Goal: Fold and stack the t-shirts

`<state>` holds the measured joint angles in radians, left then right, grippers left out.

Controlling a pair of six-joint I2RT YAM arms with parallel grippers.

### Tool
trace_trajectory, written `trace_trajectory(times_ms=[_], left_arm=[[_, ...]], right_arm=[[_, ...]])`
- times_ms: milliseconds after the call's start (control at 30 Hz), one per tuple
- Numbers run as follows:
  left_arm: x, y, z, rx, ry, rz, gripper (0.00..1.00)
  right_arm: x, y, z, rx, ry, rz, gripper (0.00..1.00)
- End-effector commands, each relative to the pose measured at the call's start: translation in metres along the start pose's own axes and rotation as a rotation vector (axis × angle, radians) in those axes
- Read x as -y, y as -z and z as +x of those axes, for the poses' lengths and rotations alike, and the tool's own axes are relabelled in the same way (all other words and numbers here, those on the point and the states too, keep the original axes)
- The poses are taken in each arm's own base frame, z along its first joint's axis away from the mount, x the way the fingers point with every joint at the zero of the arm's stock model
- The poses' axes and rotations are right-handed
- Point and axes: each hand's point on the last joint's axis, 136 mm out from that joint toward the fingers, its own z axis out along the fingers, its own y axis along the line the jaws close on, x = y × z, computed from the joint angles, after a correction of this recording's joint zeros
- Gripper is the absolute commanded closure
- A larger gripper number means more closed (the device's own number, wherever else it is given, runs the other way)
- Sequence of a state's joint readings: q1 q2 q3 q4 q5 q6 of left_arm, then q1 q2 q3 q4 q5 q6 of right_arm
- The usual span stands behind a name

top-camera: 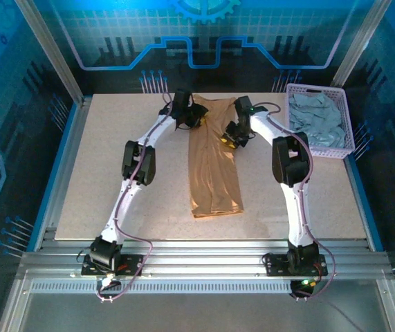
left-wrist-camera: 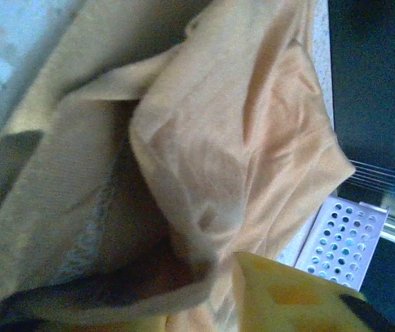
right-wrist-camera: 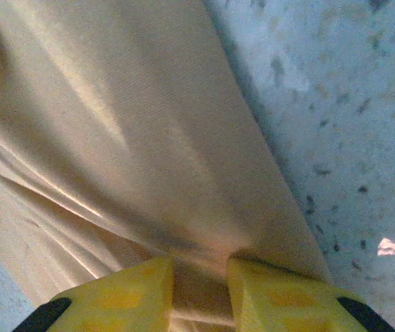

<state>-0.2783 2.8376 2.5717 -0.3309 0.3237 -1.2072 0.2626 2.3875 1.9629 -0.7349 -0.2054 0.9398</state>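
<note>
Your right end effector is partly open over a fold at the right edge of the tan t-shirt. The two yellow fingers stand a little apart, with cloth lying loose between them. Ahead of those fingers the shirt runs away in soft creases, and bare table lies to their right.

Your left end effector sits at the far left corner of the same shirt, across the cloth from the right one. In its wrist view, bunched tan fabric covers nearly everything in front of it. One yellow finger pokes out at the lower right and the other is buried, so you cannot tell how far it is closed or whether it has a grip.

From above, the shirt lies as a long narrow strip on the table, reaching from both end effectors back toward the arm bases. To the right of your right end effector stands the lavender basket, holding the crumpled grey-blue t-shirt.
</note>
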Motion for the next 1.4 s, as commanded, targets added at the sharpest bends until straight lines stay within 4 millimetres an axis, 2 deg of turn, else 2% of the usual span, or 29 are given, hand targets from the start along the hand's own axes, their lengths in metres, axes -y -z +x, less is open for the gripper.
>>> trace_trajectory(times_ms=[0, 67, 133, 200, 300, 367, 467, 567, 633, 767, 967, 1067, 1133, 1233, 1367], left_arm=[[0.002, 0.021, -0.018, 0.023, 0.007, -0.017, 0.58], [0.033, 0.053, -0.014, 0.054, -0.066, 0.005, 0.53], [0.056, 0.095, -0.003, 0.104, -0.135, -0.002, 0.49], [0.048, 0.129, 0.017, 0.112, -0.138, -0.066, 0.46], [-0.005, 0.167, 0.073, -0.019, -0.093, -0.205, 0.47], [-0.056, 0.190, 0.129, -0.163, -0.063, -0.301, 0.50], [-0.127, 0.225, 0.211, -0.366, -0.016, -0.405, 0.52], [-0.174, 0.248, 0.273, -0.506, 0.067, -0.428, 0.52], [-0.192, 0.255, 0.298, -0.541, 0.081, -0.445, 0.51], [-0.211, 0.253, 0.321, -0.546, 0.113, -0.467, 0.52], [-0.220, 0.246, 0.329, -0.494, 0.099, -0.478, 0.59], [-0.227, 0.251, 0.339, -0.516, 0.069, -0.532, 0.65], [-0.236, 0.261, 0.339, -0.496, 0.039, -0.593, 0.66], [-0.242, 0.273, 0.333, -0.460, 0.013, -0.629, 0.63], [-0.243, 0.274, 0.333, -0.464, 0.009, -0.635, 0.63]], right_arm=[[0.030, -0.006, -0.011, -0.009, -0.034, 0.090, 0.67], [0.012, 0.016, -0.016, 0.024, 0.016, 0.043, 0.64], [0.001, 0.039, -0.015, 0.055, 0.047, 0.008, 0.59], [-0.003, 0.072, -0.009, 0.099, 0.064, -0.004, 0.52], [0.019, 0.105, 0.015, 0.118, 0.057, 0.034, 0.45], [0.043, 0.114, 0.044, 0.087, 0.054, 0.062, 0.44], [0.081, 0.114, 0.096, 0.004, 0.055, 0.078, 0.45], [0.118, 0.110, 0.148, -0.081, 0.062, 0.089, 0.45], [0.137, 0.108, 0.175, -0.124, 0.074, 0.092, 0.44], [0.167, 0.102, 0.211, -0.185, 0.064, 0.084, 0.44], [0.186, 0.090, 0.230, -0.246, 0.044, 0.082, 0.44], [0.185, 0.087, 0.232, -0.257, 0.042, 0.075, 0.44], [0.184, 0.085, 0.231, -0.255, 0.043, 0.072, 0.45], [0.178, 0.081, 0.228, -0.258, 0.048, 0.064, 0.46], [0.169, 0.074, 0.231, -0.275, 0.056, 0.064, 0.48]])
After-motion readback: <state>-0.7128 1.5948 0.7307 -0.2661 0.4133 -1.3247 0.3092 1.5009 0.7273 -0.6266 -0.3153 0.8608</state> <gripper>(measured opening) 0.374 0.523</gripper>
